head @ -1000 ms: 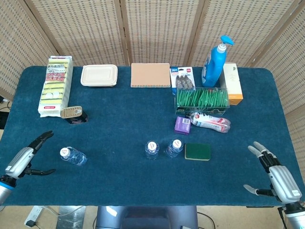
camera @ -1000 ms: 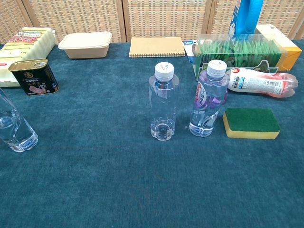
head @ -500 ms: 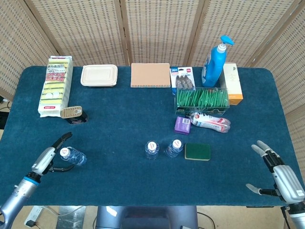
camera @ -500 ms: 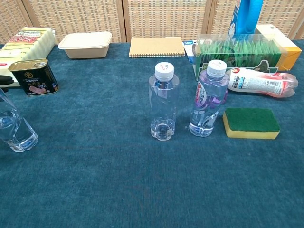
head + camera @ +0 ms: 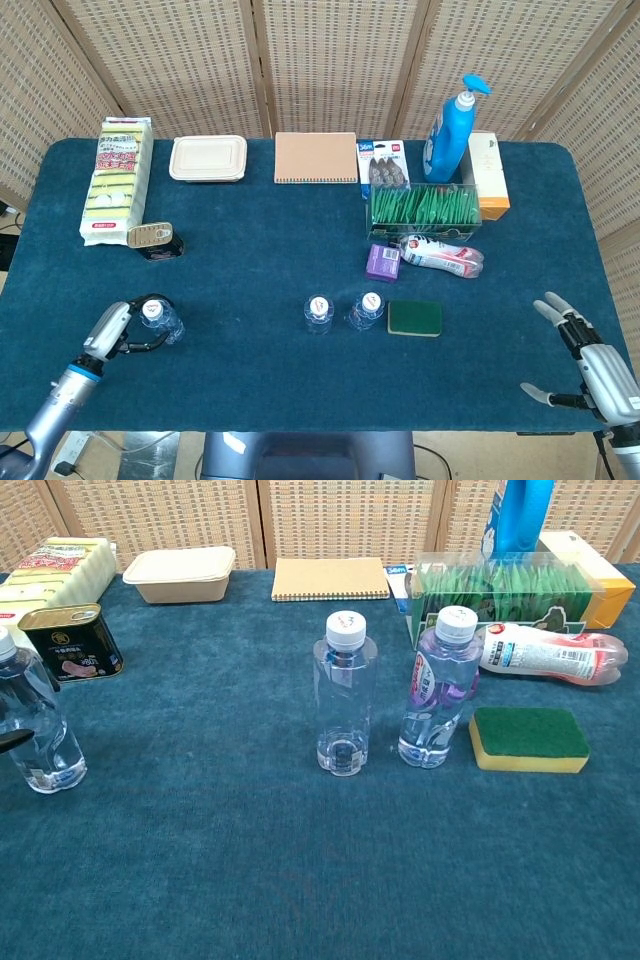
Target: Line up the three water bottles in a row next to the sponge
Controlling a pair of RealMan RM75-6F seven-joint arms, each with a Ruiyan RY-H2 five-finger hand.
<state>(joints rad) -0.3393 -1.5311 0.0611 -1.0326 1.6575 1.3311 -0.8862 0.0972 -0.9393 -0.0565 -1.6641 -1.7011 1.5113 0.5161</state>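
Two water bottles stand in a row left of the green sponge (image 5: 415, 318) (image 5: 528, 739): a purple-labelled bottle (image 5: 366, 310) (image 5: 437, 690) beside it, then a clear bottle (image 5: 319, 314) (image 5: 345, 695). The third water bottle (image 5: 158, 318) (image 5: 35, 730) stands far to the left, about level with the other two. My left hand (image 5: 115, 331) grips it, with dark fingers (image 5: 14, 740) curled around its body. My right hand (image 5: 595, 368) hovers at the front right corner, fingers spread and holding nothing.
A tin can (image 5: 152, 238) (image 5: 70, 641) sits just behind the held bottle. A small purple box (image 5: 383, 263), a lying red-and-white bottle (image 5: 442, 254) and a box of green packets (image 5: 424, 208) lie behind the sponge. A sponge pack (image 5: 118, 180), lunch box (image 5: 208, 158) and notebook (image 5: 316, 157) line the back.
My left hand has moved in from the left and closed around the third bottle, which has shifted slightly right and stands more upright. The right hand has drifted slightly toward the table's edge.
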